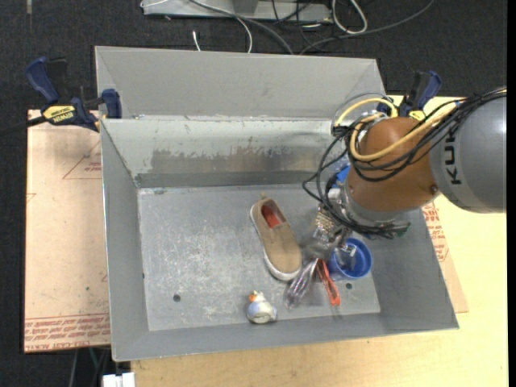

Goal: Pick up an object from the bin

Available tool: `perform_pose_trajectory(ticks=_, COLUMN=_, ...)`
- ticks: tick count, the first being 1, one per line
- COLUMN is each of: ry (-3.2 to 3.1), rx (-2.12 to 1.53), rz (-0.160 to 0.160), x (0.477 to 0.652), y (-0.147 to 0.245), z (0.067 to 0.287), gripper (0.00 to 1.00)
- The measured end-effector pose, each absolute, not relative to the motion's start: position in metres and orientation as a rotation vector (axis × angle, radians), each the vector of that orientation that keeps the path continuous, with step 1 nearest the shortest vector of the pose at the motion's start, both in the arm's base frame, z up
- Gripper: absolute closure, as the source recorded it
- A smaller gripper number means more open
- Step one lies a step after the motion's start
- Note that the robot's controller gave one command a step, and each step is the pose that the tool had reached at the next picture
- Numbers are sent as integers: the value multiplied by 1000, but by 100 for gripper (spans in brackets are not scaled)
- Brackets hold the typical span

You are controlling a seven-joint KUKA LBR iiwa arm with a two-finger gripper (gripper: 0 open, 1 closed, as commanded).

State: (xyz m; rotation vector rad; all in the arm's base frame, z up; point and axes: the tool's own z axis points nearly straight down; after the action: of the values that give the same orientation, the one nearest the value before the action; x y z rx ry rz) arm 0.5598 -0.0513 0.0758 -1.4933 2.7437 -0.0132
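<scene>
Progress on the pick looks slight to me: I judge that nothing is lifted, since every loose thing I can make out lies on the floor of the grey bin (193,248). My wrist, under its orange cover (391,168), hangs low over the right half of the bin. My jaws sit beneath it, down among the small cluster there. Whether they are spread or pressed together I cannot tell, because the cover and cables hide them. I also see nothing that is plainly between them. What is left, as I judge it, is nearly all of the job: closing on one thing, raising it clear and carrying it out.

Which thing I am set on is not certain. The nearest are these:
- one tan slip-on shoe (276,240) with a red lining, lying near the middle of the bin just to the left of my wrist
- one blue round dish (355,262), below the cover on the right
- one slender orange-red piece (329,287), just in front
- one purplish, see-through piece (300,285), beside the orange-red one and close to the shoe's front end

Apart from these, one small white thing with orange and blue marks (260,307) lies near the front wall.

That makes five things, one of each kind.
</scene>
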Motion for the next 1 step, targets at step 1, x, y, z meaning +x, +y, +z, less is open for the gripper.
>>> perform_pose_trajectory(ticks=1, ry=2744, rx=-1494, rz=-13, x=560, y=-51, z=76, gripper=100)
